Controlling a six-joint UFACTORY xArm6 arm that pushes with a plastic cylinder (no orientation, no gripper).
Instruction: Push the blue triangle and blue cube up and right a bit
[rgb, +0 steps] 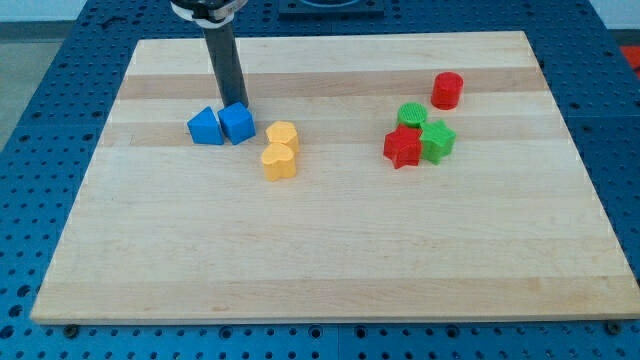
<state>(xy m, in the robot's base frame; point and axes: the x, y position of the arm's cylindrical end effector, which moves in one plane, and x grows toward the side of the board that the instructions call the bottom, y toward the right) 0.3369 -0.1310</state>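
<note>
A pale wooden board (330, 250) with lengthwise grain lies on a blue perforated table (40, 130) under even, bright light.

Blue triangle (205, 127), blue cube (238, 123) — pale board (330, 250)

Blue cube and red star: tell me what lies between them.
In the camera view, two yellow blocks, touching one another, lie between the blue cube and the red star.

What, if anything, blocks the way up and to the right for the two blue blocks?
Nothing lies up and right of the blue triangle and blue cube: bare board there. My tip stands just behind the cube's top edge. The two yellow blocks sit lower right, off that path.
</note>
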